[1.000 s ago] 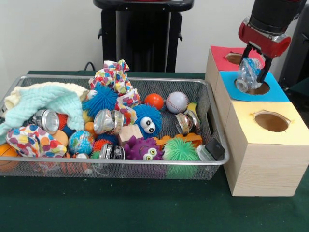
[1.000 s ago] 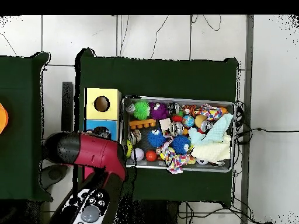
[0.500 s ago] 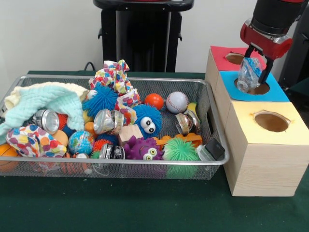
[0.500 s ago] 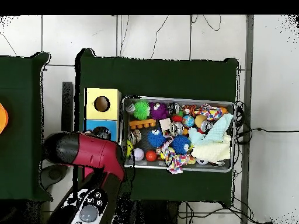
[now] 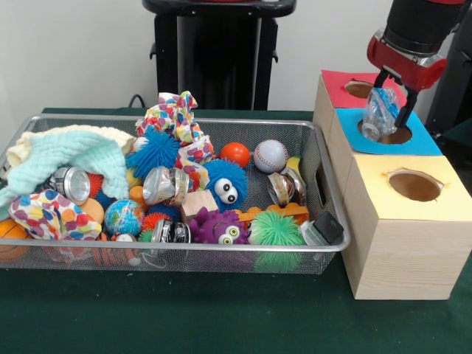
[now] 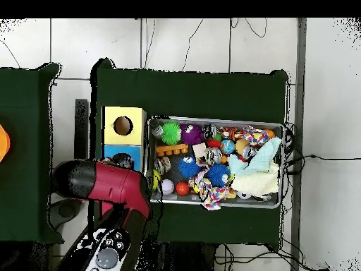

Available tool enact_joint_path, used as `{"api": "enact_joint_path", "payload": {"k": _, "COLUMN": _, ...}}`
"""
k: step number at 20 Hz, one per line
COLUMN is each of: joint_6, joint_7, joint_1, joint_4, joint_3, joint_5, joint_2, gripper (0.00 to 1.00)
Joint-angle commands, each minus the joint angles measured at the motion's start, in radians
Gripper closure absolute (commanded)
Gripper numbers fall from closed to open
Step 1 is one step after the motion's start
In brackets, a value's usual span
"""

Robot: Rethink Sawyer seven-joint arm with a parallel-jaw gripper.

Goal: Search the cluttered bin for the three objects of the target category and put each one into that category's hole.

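Observation:
My gripper [image 5: 391,105] hangs over the hole of the blue-topped box [image 5: 420,140] at the right, shut on a clear crumpled plastic object [image 5: 379,112] whose lower end reaches the hole's rim. The silver wire mesh bin [image 5: 221,258] sits left of the boxes, filled with toys: shiny metallic objects [image 5: 164,184], a baseball [image 5: 270,155], spiky balls [image 5: 276,229] and patterned cloth [image 5: 177,118]. In the overhead view the red arm [image 6: 106,185] covers the gripper and part of the blue box [image 6: 127,152]; the bin [image 6: 280,169] lies to the right.
A red-topped box [image 5: 341,85] stands behind the blue one and a yellow-topped box [image 5: 402,221] with a round hole in front. A pale green blanket [image 5: 66,155] fills the bin's left end. The black pedestal [image 5: 214,51] stands behind the bin.
The gripper with the plastic object has held still over the blue hole. The bin's contents have not moved.

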Motion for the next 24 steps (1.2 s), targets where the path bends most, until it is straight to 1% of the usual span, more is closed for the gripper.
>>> {"api": "enact_joint_path", "payload": {"k": 1, "joint_6": 0.061, "joint_7": 0.253, "joint_1": -0.02, "joint_4": 0.064, "joint_3": 0.021, "joint_5": 0.023, "joint_2": 0.005, "gripper": 0.0}}
{"api": "enact_joint_path", "payload": {"k": 6, "joint_6": 0.163, "joint_7": 0.23, "joint_1": -0.029, "joint_4": 0.059, "joint_3": -0.012, "joint_5": -0.006, "joint_2": -0.06, "gripper": 0.0}}
{"api": "enact_joint_path", "payload": {"k": 13, "joint_6": 0.273, "joint_7": 0.226, "joint_1": -0.031, "joint_4": 0.03, "joint_3": -0.044, "joint_5": -0.022, "joint_2": -0.119, "gripper": 0.0}}
{"api": "enact_joint_path", "payload": {"k": 17, "joint_6": 0.316, "joint_7": 0.219, "joint_1": -0.034, "joint_4": 0.012, "joint_3": -0.056, "joint_5": -0.027, "joint_2": -0.134, "gripper": 0.0}}
{"api": "enact_joint_path", "payload": {"k": 20, "joint_6": 0.329, "joint_7": 0.211, "joint_1": -0.037, "joint_4": 0.009, "joint_3": -0.062, "joint_5": -0.028, "joint_2": -0.139, "gripper": 0.0}}
{"api": "enact_joint_path", "payload": {"k": 24, "joint_6": 0.338, "joint_7": 0.191, "joint_1": -0.059, "joint_4": -0.015, "joint_3": -0.058, "joint_5": -0.031, "joint_2": -0.124, "gripper": 0.0}}
